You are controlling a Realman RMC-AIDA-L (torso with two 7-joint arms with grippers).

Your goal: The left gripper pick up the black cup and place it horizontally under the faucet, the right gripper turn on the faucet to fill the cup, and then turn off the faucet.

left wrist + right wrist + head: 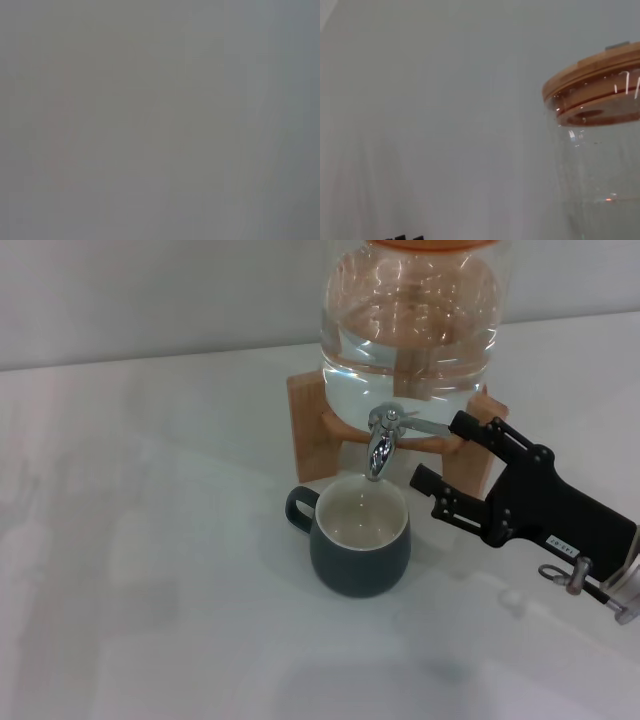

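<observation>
- My right tool (pixel 447 455) sits at the faucet (pixel 383 443), fingers spread wide, one above and one below the thin lever's tip; can't tell if either touches it.
- Lever (pixel 425 427) sticks out from the tap toward my tool, roughly level.
- Black cup (pixel 359 536) stands upright on the desk (pixel 150 590), just below and ahead of my fingertips, mouth under the spout, handle on the side away from my tool.
- Can't tell if water is running, and the level inside the cup isn't readable.
- Handling, my guess: the lever is stiff, thin metal, slick chrome, so press near the tip for leverage. It should need only light force.
- The jar (pixel 410 320) is glass, partly full and heavy, on a wooden stand (pixel 312 430). Pushing too hard could shift it or slip off the lever.
- The cup looks ceramic, sturdy, heavier once filled. Nothing is holding it now.
- Arm pose: my right arm comes in from behind the tool, body angled up toward the tap.
- Right wrist view shows only the jar's wooden lid (pixel 592 75) and glass wall.
- My left tool isn't in view; the left wrist view is blank grey.
</observation>
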